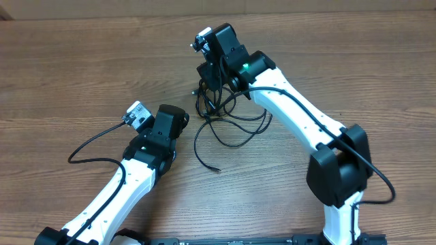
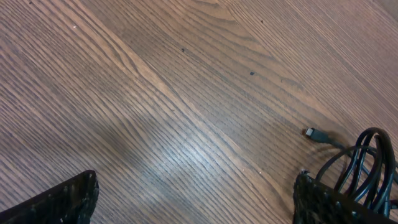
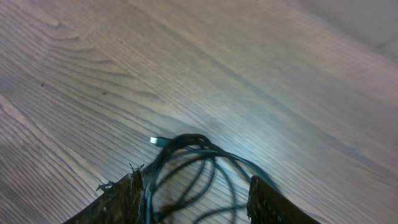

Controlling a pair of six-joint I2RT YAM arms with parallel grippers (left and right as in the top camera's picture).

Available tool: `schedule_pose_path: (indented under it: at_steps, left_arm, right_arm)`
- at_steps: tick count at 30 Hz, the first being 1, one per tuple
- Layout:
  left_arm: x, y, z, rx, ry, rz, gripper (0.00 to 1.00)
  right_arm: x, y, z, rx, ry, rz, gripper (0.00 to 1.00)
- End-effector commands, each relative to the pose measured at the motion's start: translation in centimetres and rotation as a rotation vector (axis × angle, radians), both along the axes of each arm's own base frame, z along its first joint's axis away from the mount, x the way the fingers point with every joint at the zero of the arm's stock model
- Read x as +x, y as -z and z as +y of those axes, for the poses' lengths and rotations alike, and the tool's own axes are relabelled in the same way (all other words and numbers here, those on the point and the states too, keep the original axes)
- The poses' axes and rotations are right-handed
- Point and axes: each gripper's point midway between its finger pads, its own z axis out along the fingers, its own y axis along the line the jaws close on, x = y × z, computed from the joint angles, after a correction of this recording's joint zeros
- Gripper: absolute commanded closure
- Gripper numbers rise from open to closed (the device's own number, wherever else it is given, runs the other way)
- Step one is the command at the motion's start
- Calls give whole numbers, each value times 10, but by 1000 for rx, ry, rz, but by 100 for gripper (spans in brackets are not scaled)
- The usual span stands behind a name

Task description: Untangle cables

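A brown wood-grain bench [image 1: 82, 68] fills every view, bare except for the two arms and the cables [image 1: 228, 116], which lie as a loose black clump a little right of the middle. One free end trails toward the near edge. The right gripper [image 3: 194, 186] stands at the far side of the clump. Its jaws are partly apart and several loops lie below them, probably so it can anchor or lift the tangle from that end. No strand can be seen pinched. The left gripper [image 2: 196, 186] waits low over the bench just left of the clump with its jaws spread wide and nothing between them. The cable loops and a small plug [image 2: 311, 132] sit just beyond its right finger [image 2: 323, 202], likely a ready stance for taking a strand and drawing it away from the other arm.
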Motion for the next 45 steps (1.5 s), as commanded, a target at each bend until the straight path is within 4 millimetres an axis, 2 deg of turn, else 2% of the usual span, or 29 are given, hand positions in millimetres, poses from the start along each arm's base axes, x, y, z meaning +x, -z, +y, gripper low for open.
schedule_pose_path:
  at_steps: [1, 8, 14, 23, 26, 32, 38, 39, 45]
  left_arm:
    - [2, -3, 5, 8, -34, -14, 1]
    - [2, -3, 5, 8, -34, -14, 0]
    - [2, -3, 5, 7, -35, -14, 0]
    - [2, -3, 5, 7, -35, -14, 0]
    - [2, -3, 5, 8, -34, -14, 0]
    - [2, -3, 5, 8, -34, -14, 0]
    - [2, -3, 5, 7, -35, -14, 0]
    - [2, -3, 5, 8, -34, -14, 0]
    - [2, -3, 5, 8, -34, -14, 0]
  right_arm:
    - [-2, 20, 19, 63, -60, 61, 46]
    - [-1, 59, 20, 29, -59, 122, 45]
    - [-8, 83, 26, 39, -86, 185, 46]
    - [-17, 87, 34, 60, -118, 219, 45]
    - [-20, 88, 33, 54, -118, 229, 41]
    - [-31, 90, 36, 75, -145, 279, 27]
    - [-47, 84, 51, 163, -216, 346, 2]
    - [-46, 84, 51, 163, -215, 345, 2]
    - [-43, 85, 49, 147, -206, 330, 16]
